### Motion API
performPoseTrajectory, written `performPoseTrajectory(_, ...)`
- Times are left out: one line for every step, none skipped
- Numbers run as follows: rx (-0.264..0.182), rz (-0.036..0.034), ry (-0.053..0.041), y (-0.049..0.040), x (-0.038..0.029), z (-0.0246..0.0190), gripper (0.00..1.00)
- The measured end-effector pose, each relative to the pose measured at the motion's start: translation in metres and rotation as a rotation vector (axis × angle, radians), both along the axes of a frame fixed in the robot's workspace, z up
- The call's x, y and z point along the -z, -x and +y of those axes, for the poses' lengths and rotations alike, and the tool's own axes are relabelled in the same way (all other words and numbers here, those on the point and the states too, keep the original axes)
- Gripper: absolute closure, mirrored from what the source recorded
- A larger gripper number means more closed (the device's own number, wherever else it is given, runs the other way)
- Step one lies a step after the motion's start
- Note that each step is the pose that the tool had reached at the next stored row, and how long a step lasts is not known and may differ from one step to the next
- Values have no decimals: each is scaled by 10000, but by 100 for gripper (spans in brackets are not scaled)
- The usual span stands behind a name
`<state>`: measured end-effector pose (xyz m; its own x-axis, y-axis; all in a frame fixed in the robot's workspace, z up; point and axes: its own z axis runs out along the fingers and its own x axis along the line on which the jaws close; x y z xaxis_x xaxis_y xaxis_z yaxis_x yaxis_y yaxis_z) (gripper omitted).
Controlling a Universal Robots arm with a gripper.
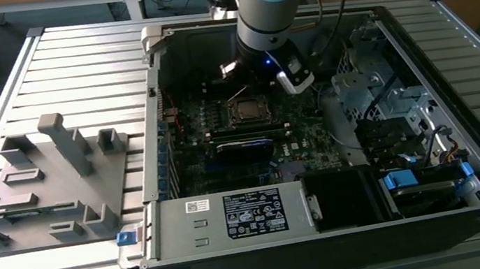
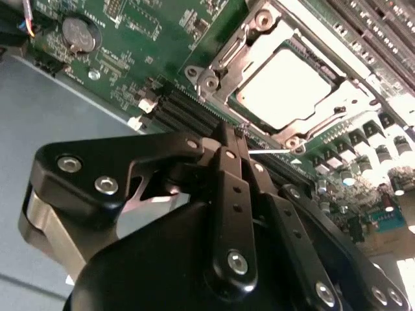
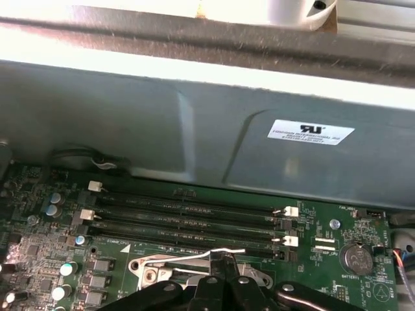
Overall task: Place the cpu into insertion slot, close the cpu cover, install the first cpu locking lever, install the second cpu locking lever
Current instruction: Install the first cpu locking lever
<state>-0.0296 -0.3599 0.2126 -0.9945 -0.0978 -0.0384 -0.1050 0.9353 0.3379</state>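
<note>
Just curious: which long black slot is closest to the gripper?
The memory slot farthest from the grey case wall; the gripper sits right beside it.

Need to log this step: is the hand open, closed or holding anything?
Hand: closed, tips together at the thin wire lever; whether it grips the lever cannot be told.

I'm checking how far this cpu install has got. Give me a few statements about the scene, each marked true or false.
1. The cpu sits in the insertion slot. True.
2. The cpu cover stands open. False: it lies down, framing the cpu.
3. The gripper holds the cpu. False: its fingers are shut, with the tips at a thin wire lever beside the socket.
4. A grey fixture lies outside the computer case, on the exterior view's left. True.
</note>
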Motion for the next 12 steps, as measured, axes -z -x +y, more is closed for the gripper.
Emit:
performPoseTrajectory(0, 0, 0, 0, -20, 0, 90)
performPoseTrajectory(0, 0, 0, 0, -42, 0, 90)
performPoseTrajectory(0, 1, 1, 0, -63, 0, 90)
performPoseTrajectory(0, 1, 1, 0, -83, 0, 90)
performPoseTrajectory(0, 0, -1, 0, -104, 0, 90)
performPoseTrajectory(0, 0, -1, 0, -126, 0, 90)
performPoseTrajectory(0, 0, 0, 0, -147, 0, 90)
performPoseTrajectory(0, 0, -1, 0, -167, 0, 90)
performPoseTrajectory(0, 0, -1, 0, -187, 0, 90)
performPoseTrajectory(0, 0, -1, 0, -204, 0, 90)
performPoseTrajectory(0, 0, -1, 0, -220, 0, 90)
performPoseTrajectory(-1, 0, -3, 0, -236, 1, 90)
